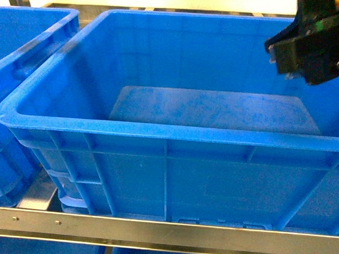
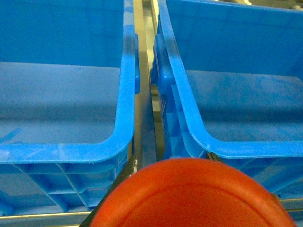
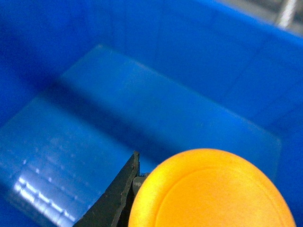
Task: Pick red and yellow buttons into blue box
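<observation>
Right gripper: we see our right gripper (image 1: 306,51) as a dark block at the upper right of the head view, over the far right part of the blue box (image 1: 158,132). In its wrist view one black finger (image 3: 113,198) lies against the yellow button (image 3: 210,191), so we read it as clamped on that button.

Left gripper: it is outside the head view. In its wrist view only a sliver of a dark finger (image 2: 120,177) shows beside the red button (image 2: 189,196); the button fills the bottom of that view, so it looks held, but we cannot tell for certain how the jaws stand.

Yellow button: its domed cap sits above the box's scuffed floor, not touching it.

Red button: its dome is in front of the near rims, about level with the gap between the two crates, outside both.

Blue box: a deep crate with a thick rolled rim and ribbed outer walls, resting on a metal shelf rail (image 1: 154,232).

Second blue crate (image 1: 27,55): just beside the box on its left, with a narrow gap between them.
</observation>
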Available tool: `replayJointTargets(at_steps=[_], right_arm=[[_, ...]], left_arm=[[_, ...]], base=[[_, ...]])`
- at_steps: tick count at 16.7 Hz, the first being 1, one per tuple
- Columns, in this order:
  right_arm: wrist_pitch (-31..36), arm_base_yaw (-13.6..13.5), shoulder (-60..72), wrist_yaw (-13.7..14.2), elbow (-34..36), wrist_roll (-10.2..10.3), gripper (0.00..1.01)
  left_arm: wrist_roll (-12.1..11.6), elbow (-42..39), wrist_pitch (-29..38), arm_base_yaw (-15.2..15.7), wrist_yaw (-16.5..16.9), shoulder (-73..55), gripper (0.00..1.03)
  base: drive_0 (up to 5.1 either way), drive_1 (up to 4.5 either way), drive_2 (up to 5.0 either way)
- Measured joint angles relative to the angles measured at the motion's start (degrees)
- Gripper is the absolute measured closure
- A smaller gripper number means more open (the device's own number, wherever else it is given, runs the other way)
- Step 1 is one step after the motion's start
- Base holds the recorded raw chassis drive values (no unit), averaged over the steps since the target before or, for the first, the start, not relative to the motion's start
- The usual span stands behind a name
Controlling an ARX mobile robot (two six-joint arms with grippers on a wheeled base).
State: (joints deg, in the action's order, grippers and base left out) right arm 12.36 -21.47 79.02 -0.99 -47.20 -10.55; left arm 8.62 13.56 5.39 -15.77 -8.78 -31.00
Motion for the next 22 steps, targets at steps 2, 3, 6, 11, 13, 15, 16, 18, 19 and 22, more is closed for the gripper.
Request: replayJointTargets(at_steps=[2,3,6,11,13,15,16,18,19,22], right_arm=[[-2.5,-0.1,3.3,-0.8,-0.7,-1.0,0.66],[-2.7,-0.4,4.0,-0.5,-0.9,-1.6,0.66],[-2.9,-1.0,4.6,-0.5,-1.4,-2.6,0.53],[1.3,0.9,4.0,0.7,-0.5,-2.5,0.01],[5.0,5.2,0.5,1.4,1.6,-2.1,0.03],[9.1,12.3,-7.5,0.0,5.8,0.9,0.03],[10.8,16.0,-11.1,-0.7,8.0,3.0,0.03],[12.0,22.4,-18.8,-2.3,13.6,6.8,0.03],[12.9,24.4,-22.2,-2.4,15.5,8.5,0.03],[13.9,30.7,-36.7,-3.4,23.0,13.9,0.03]], left_arm=[[0.0,0.0,0.0,0.0,0.0,0.0,0.69],[0.0,0.0,0.0,0.0,0.0,0.0,0.69],[0.0,0.0,-0.1,0.0,0.0,0.0,0.69],[0.0,0.0,0.0,0.0,0.0,0.0,0.69],[0.0,0.0,0.0,0.0,0.0,0.0,0.69],[0.0,0.0,0.0,0.0,0.0,0.0,0.69],[0.0,0.0,0.0,0.0,0.0,0.0,0.69],[0.0,0.0,0.0,0.0,0.0,0.0,0.69],[0.0,0.0,0.0,0.0,0.0,0.0,0.69],[0.0,0.0,0.0,0.0,0.0,0.0,0.69]], base=[[0.0,0.00,0.0],[0.0,0.00,0.0],[0.0,0.00,0.0],[0.0,0.00,0.0],[0.0,0.00,0.0],[0.0,0.00,0.0],[0.0,0.00,0.0],[0.0,0.00,0.0],[0.0,0.00,0.0],[0.0,0.00,0.0]])
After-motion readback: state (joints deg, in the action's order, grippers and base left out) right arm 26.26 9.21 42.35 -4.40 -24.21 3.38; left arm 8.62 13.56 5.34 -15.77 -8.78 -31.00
